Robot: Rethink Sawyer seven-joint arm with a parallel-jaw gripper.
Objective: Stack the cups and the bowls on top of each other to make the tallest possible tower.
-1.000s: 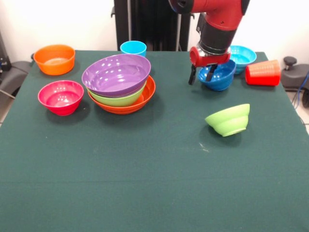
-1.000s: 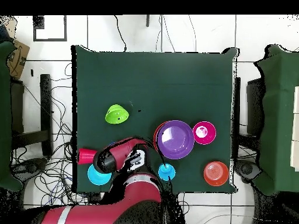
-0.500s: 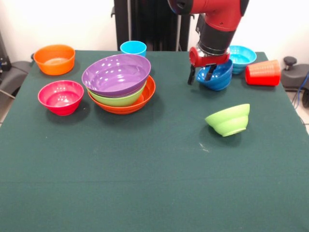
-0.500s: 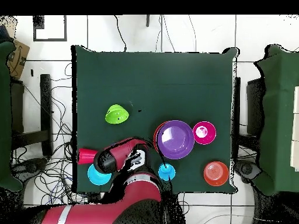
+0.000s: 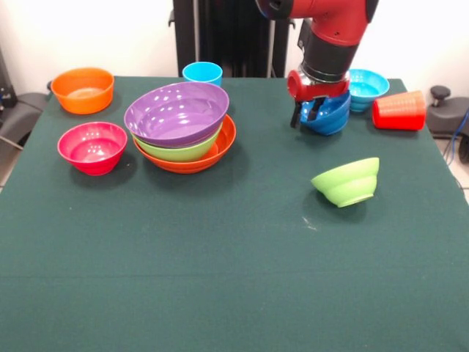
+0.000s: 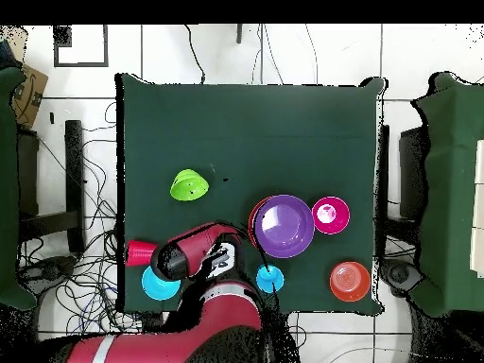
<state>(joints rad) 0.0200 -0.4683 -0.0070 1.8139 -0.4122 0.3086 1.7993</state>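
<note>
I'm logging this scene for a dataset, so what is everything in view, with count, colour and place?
Stacked bowls: three, purple in lime green in orange, nested, left of centre in the front view.
Small orange bowl: one, far left corner.
Magenta-red bowl: one, left of the stack.
Small lime green bowl: one, tilted, right of centre.
Dark blue bowl: one, tilted, on the table at the tool.
Light blue bowl: one, behind the dark blue one.
Light blue cup: one, upright, far edge.
Red cup: one, on its side, far right.
Table: one, dark green cloth.
Tool: one, black fingers on a red arm, holding the dark blue bowl's rim.
</note>
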